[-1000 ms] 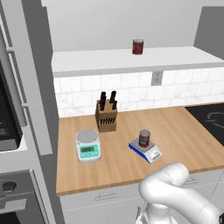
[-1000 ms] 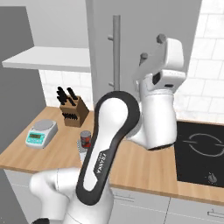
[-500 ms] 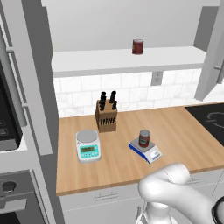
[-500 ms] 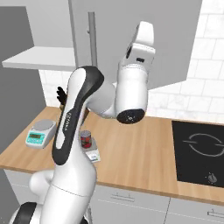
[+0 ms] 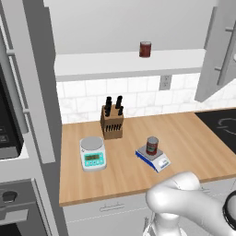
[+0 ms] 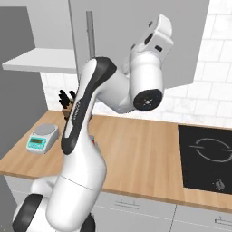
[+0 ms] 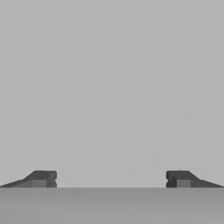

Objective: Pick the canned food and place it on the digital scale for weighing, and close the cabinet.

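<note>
On the wooden counter, a white-and-teal scale with a round silver pan sits left of a wooden knife block. The small red-labelled tin of canned food stands on the blue-based digital scale. A maroon can tops the shelf. The grey wall cabinet's door, cut off at right, hangs ajar. The gripper, fingertips spread wide, faces featureless grey.

Canned food bright red label, grey top; digital scale blue base, white panel. Cabinet door plain grey, silver handle. Dark fingers against flat grey. Table light wood grain. Second scale white and teal.
</note>
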Controlling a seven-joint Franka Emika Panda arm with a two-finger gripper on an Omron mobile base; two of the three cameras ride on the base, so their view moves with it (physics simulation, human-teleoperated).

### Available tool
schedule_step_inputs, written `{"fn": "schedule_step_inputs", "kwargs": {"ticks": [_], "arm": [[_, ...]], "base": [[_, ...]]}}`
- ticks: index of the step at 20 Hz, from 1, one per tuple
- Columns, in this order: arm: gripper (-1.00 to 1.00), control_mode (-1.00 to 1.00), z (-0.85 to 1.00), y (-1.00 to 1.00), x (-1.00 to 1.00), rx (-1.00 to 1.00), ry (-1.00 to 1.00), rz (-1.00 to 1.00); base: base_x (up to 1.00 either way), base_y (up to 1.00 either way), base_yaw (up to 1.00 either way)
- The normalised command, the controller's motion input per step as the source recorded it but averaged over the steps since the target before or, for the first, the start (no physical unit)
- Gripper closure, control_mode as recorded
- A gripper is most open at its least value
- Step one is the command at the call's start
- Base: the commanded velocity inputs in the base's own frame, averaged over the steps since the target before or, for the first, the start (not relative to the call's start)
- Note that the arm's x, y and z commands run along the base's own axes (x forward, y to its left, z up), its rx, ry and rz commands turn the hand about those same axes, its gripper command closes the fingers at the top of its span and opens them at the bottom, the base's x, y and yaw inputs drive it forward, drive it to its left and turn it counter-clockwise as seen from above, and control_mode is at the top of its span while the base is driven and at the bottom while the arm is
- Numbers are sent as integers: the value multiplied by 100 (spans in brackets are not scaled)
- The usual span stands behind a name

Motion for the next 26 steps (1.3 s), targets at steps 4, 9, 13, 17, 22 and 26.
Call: {"fn": "schedule_step_inputs", "kwargs": {"ticks": [4,9,13,17,22,26], "arm": [[-100,-100,-39,6,96,16,4,4],[-100,-100,-45,37,100,10,5,0],[-100,-100,-46,53,100,5,0,0],[-100,-100,-36,37,100,5,0,0],[-100,-100,-24,2,100,12,0,0],[-100,-100,-40,0,100,17,0,1]], "base": [[0,0,0],[0,0,0],[0,0,0],[0,0,0],[0,0,0],[0,0,0]]}}
